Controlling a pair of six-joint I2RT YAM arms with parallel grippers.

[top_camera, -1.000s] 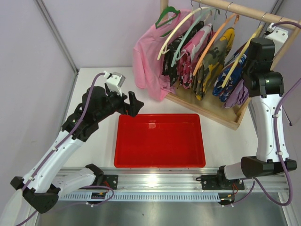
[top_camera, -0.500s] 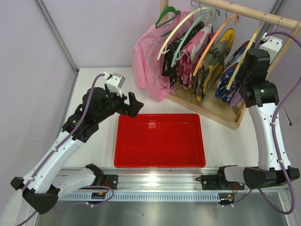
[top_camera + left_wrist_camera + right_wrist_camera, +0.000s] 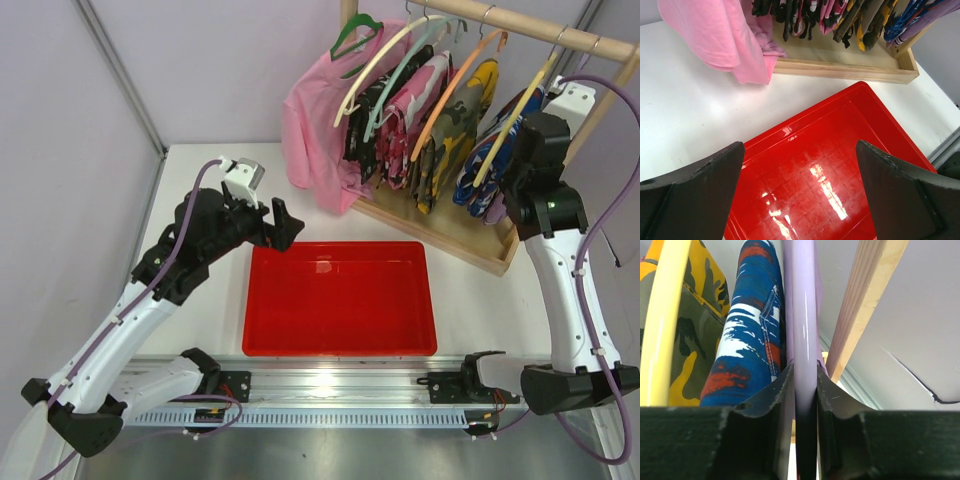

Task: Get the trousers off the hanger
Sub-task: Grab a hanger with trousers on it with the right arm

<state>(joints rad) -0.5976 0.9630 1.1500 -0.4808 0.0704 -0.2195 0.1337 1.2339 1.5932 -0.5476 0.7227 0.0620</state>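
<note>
The pale lavender trousers [image 3: 497, 213] hang at the right end of the rack, mostly hidden behind my right arm. In the right wrist view, my right gripper [image 3: 805, 371] is shut on a glossy lavender hanger arm [image 3: 804, 315], with lavender cloth [image 3: 788, 300] along it and the blue-red-white garment [image 3: 752, 330] just to the left. The black speckled trousers [image 3: 360, 125] hang near the rack's left end, and their hems show in the left wrist view [image 3: 790, 12]. My left gripper [image 3: 283, 222] is open and empty over the red tray's far left corner; it also shows in its wrist view [image 3: 799, 146].
A red tray [image 3: 340, 345] lies in front of the arms. The wooden rack [image 3: 440, 235] at the back right holds several hangers with garments; a pink shirt [image 3: 310, 120] drapes at its left end. A wooden upright [image 3: 867, 305] stands just right of my right gripper.
My right arm has moved slightly left and lower along the rack's right end, and the garments there have shifted with it. The left arm has barely moved.
</note>
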